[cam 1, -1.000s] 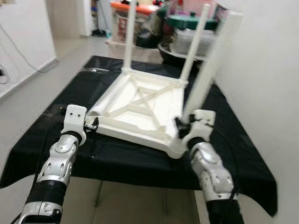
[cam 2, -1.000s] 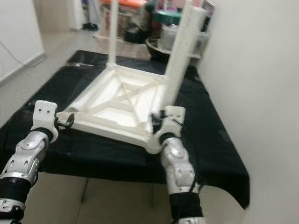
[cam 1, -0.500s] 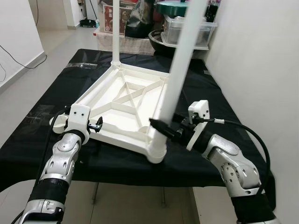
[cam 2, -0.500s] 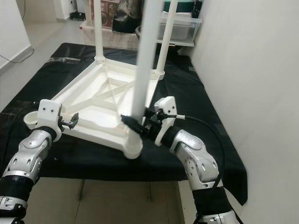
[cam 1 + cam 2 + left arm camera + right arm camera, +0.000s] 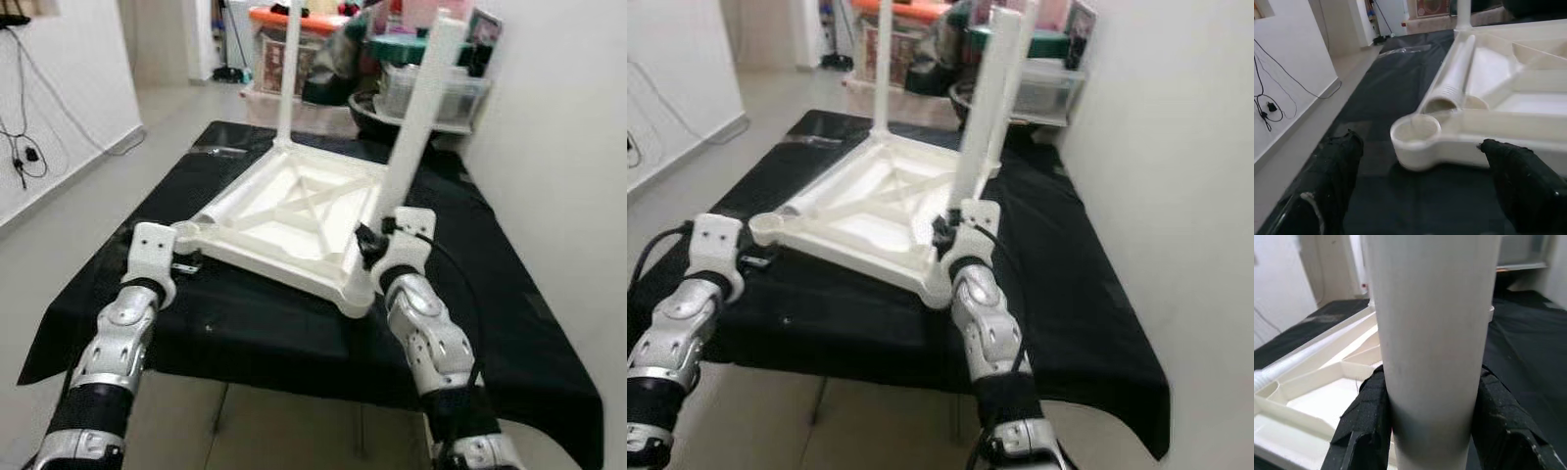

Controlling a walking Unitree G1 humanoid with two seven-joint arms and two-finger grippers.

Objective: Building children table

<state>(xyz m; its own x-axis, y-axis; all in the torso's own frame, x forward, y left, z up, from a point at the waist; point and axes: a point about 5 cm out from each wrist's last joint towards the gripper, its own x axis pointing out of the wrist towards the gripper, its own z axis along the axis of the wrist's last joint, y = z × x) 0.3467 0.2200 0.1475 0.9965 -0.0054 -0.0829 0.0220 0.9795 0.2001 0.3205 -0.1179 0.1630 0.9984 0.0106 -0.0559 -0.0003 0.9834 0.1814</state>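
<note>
**Right gripper clamped on near leg, socket seating at risk**

Right gripper (image 5: pixel 370 245) closed tight on the white plastic round table leg (image 5: pixel 416 127), low on the shaft, just above the near right corner socket of the upturned white ribbed plastic tabletop (image 5: pixel 294 220); black pads (image 5: pixel 1369 415) pressed against both sides of the tube. Left gripper (image 5: pixel 1420 161) spread wide, holding nothing, fingers (image 5: pixel 1334 166) straddling the empty near left corner socket (image 5: pixel 1415 133) of the tabletop without touching it.

Tabletop lying underside up on the black cloth-covered table (image 5: pixel 245 323), two further white legs (image 5: pixel 290 73) standing at its far corners. One loose white ribbed-end leg (image 5: pixel 1452 73) lying inside the tabletop's frame, threaded end just beside the empty socket.

Risks, as judged: held leg leaning rather than plumb, so likely to bind or cross-thread if pushed or turned as is; tabletop unrestrained, apt to slide or tip on the cloth under any sideways load; near corner pointing toward the table edge.

Beyond the tabletop: cluttered plastic storage bins (image 5: pixel 294 44) and a dark basin (image 5: pixel 382 108). White wall (image 5: pixel 558 147) close on the tabletop's right, limiting elbow room for the right arm.
</note>
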